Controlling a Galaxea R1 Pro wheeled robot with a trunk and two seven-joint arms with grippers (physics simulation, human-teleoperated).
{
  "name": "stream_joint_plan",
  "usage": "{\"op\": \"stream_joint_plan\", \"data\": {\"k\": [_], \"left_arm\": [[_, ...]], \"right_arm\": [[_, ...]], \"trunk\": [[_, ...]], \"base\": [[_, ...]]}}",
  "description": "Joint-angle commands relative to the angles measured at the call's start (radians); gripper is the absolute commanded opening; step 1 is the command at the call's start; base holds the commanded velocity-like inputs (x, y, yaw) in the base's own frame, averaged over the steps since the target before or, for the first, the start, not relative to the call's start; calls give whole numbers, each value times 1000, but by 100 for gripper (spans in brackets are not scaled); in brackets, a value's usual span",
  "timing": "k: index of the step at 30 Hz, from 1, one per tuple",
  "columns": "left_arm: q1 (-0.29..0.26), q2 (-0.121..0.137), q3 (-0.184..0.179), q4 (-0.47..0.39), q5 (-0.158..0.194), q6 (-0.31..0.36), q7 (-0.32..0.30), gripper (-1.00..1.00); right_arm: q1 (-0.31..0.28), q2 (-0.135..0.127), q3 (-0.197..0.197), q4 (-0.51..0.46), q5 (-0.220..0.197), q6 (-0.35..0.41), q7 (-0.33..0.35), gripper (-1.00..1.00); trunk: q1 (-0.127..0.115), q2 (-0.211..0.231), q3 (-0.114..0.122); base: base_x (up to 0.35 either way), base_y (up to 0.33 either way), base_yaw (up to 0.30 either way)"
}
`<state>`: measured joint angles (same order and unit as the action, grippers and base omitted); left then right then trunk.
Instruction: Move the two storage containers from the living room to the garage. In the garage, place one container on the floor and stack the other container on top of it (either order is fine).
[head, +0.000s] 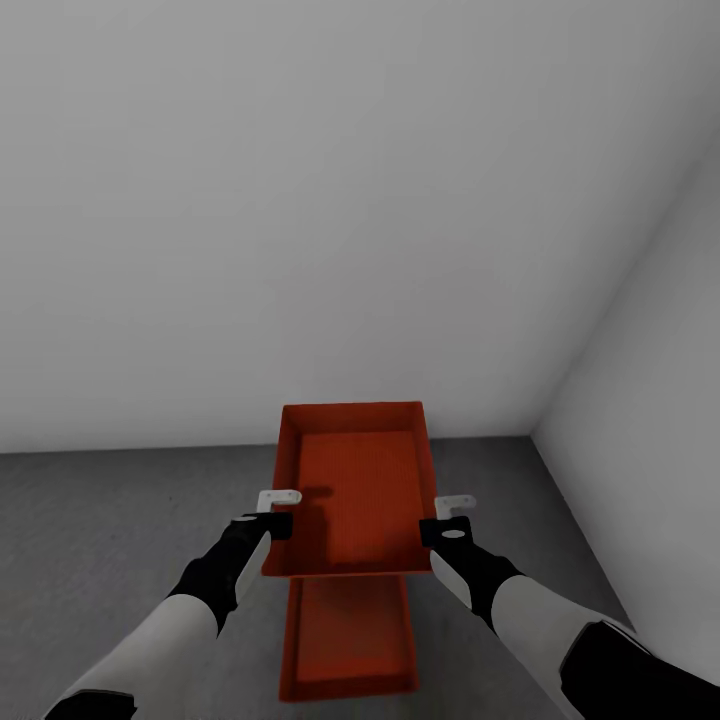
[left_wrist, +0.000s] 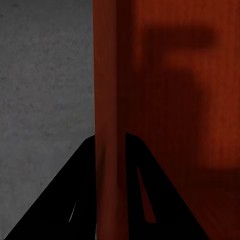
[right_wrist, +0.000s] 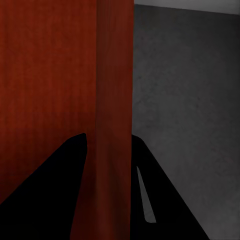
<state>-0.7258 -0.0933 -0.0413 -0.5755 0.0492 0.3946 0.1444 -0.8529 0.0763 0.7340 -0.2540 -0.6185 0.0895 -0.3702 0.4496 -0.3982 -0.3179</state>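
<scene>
An orange-red storage container (head: 352, 485) hangs in the air between my two arms, held by its side walls. My left gripper (head: 272, 520) is shut on its left wall (left_wrist: 106, 125), one dark finger on each side. My right gripper (head: 440, 526) is shut on its right wall (right_wrist: 114, 115) the same way. A second storage container (head: 348, 640) lies flat on the dark grey floor (head: 110, 530) of the garage, below the held one and closer to me, its far end hidden by the held one.
A plain pale grey wall (head: 300, 220) stands straight ahead and a second wall (head: 650, 400) closes the right side, meeting in a corner. Bare concrete spreads to the left of the containers, and a narrower strip to their right.
</scene>
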Motion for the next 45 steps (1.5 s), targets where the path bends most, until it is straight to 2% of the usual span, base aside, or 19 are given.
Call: {"op": "stream_joint_plan", "data": {"k": [1, 45], "left_arm": [[0, -7, -5, 0, 8, 6, 12, -100], [0, -9, -4, -1, 17, 15, 7, -100]], "right_arm": [[-2, 0, -24, -10, 23, 9, -75, -100], [-2, 0, -24, -10, 23, 9, -75, -100]], "trunk": [[0, -2, -3], [0, -2, -75]], "base": [[0, 0, 0], [0, 0, 0]]}}
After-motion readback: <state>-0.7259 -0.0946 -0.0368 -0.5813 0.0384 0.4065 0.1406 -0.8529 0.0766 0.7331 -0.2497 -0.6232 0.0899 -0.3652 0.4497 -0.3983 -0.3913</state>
